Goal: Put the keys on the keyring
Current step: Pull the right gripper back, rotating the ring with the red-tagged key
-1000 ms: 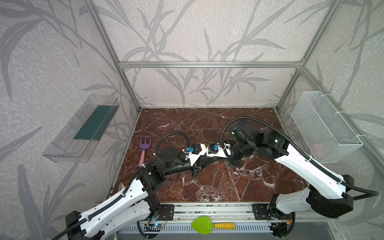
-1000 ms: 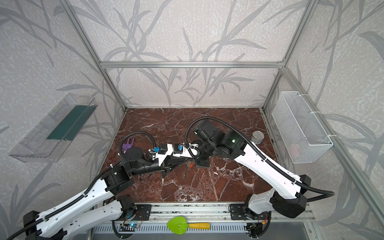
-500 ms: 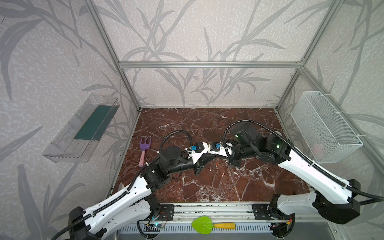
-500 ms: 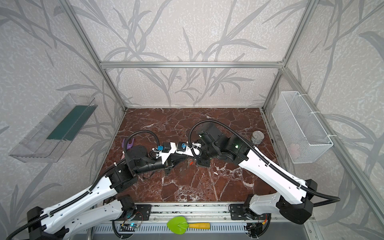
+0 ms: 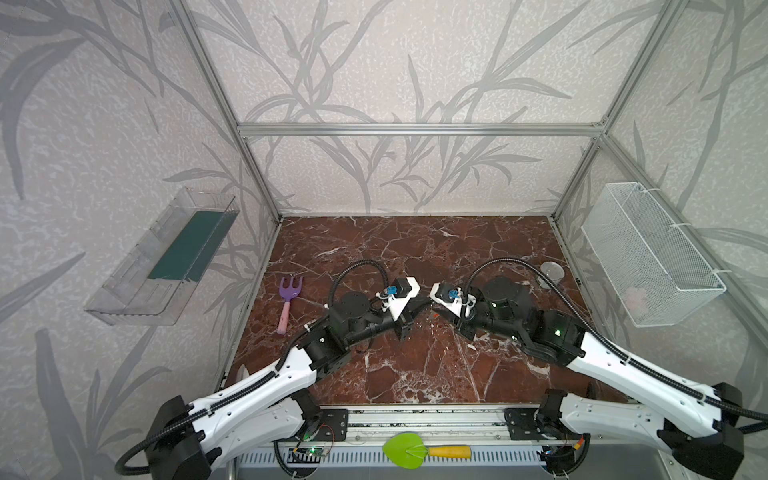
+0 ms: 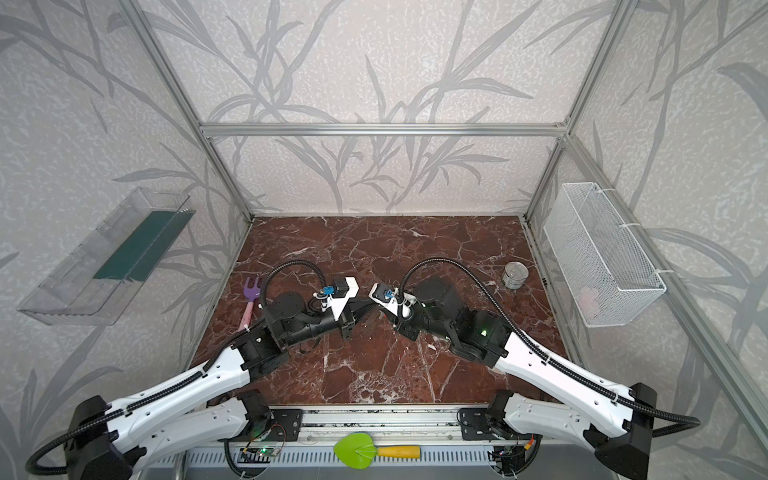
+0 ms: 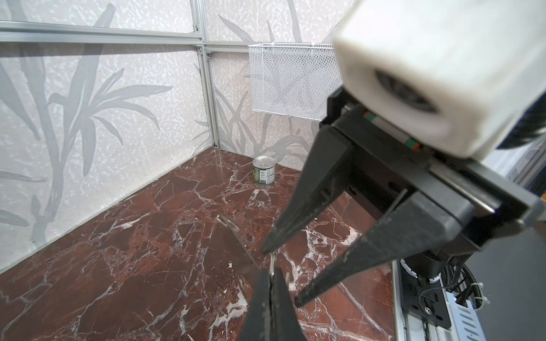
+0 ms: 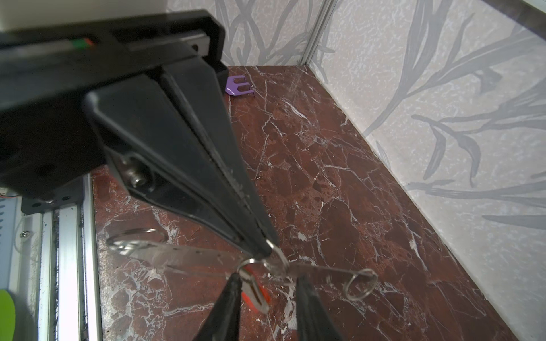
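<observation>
The keyring [image 8: 189, 254] is a flat pale strip with small holes, held level above the marble floor. My left gripper [image 8: 264, 251] is shut on its edge at mid-length; in the left wrist view its tips [image 7: 271, 270] pinch a thin wire loop. The keys [image 8: 255, 292], a silver key with a red tag, hang under the strip from a small wire ring beside those tips. My right gripper [image 8: 267, 279] is open, its fingers either side of the hanging key and not pressing it. In a top view both grippers meet at mid-floor [image 5: 430, 308].
A purple toy rake [image 5: 289, 293] lies at the left of the floor. A tin can [image 6: 515, 275] stands at the right, near the wall. A white wire basket [image 5: 648, 257] hangs on the right wall and a clear shelf [image 5: 166, 257] on the left. A green trowel [image 5: 405, 451] lies on the front rail.
My right gripper's jaws have opened off the key, which now hangs free between them. The left gripper stays shut on the keyring. Both arms have shifted only slightly.
</observation>
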Tool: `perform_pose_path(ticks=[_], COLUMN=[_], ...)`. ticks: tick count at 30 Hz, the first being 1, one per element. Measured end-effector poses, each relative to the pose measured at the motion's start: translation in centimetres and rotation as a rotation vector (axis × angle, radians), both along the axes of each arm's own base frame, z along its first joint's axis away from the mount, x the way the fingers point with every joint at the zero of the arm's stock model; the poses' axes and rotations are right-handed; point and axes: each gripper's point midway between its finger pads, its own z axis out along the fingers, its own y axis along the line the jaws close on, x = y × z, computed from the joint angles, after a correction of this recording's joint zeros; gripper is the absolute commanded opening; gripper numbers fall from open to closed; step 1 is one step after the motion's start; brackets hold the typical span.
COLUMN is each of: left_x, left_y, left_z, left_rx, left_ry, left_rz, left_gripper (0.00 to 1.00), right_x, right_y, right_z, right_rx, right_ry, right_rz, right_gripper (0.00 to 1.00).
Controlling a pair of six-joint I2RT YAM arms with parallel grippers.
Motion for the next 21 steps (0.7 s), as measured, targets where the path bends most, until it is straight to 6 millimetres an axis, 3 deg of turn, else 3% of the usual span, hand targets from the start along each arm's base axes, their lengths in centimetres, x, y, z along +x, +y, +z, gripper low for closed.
perform_pose_path(ticks=[5,11,21], left_x=[0.3,0.4,0.3], left_y=[-0.1,-0.1,0.3], left_z=[1.1,1.6,1.4], left_rx=[-0.054,-0.096,-0.12], left_ry=[-0.018,-0.027,-0.028], left_rz=[0.01,0.013,0.021], left_gripper=[0.0,0.0,0.0], right_x=[0.3,0.4,0.1], right_y=[0.2,0.7,1.4], right_z=[0.5,0.9,0.3], right_rx=[0.06,0.09,0.085], right_ry=[-0.014,-0.02,0.007], right_rz=[-0.016,-0.01,0.031], right_gripper=[0.34,0.18,0.18])
